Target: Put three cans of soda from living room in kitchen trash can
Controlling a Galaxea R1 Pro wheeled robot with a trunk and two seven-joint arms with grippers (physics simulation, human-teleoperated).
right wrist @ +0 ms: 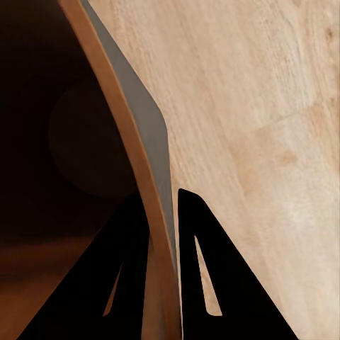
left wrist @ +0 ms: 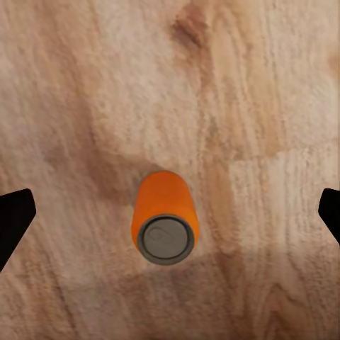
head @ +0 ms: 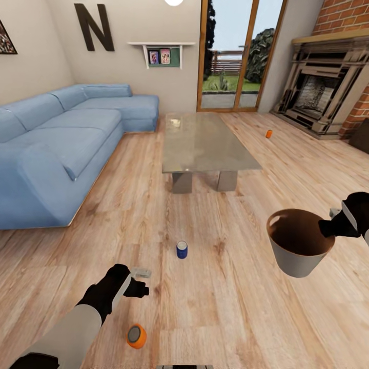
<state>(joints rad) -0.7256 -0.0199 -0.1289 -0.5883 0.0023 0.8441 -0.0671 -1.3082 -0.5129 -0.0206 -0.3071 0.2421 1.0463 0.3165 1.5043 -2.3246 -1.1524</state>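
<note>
An orange-red can of soda (head: 136, 336) stands upright on the wood floor near me, its silvery top facing up. My left gripper (head: 143, 281) hovers open just above and beyond it. In the left wrist view the same can (left wrist: 164, 221) sits between the spread fingertips (left wrist: 14, 221), untouched. A dark blue can (head: 182, 249) stands further ahead on the floor. A second orange-red can (head: 268, 134) lies far off, right of the coffee table. My right gripper (head: 329, 228) is shut on the rim of the tash can (head: 299, 251), held in the air; its fingers (right wrist: 127, 273) pinch the wall (right wrist: 138, 120).
A glass coffee table (head: 205, 141) stands ahead in the middle. The blue corner sofa (head: 61, 138) runs along the left side. A fireplace (head: 323, 92) with brick chimney is at the far right, and a glazed door (head: 233, 56) is at the back.
</note>
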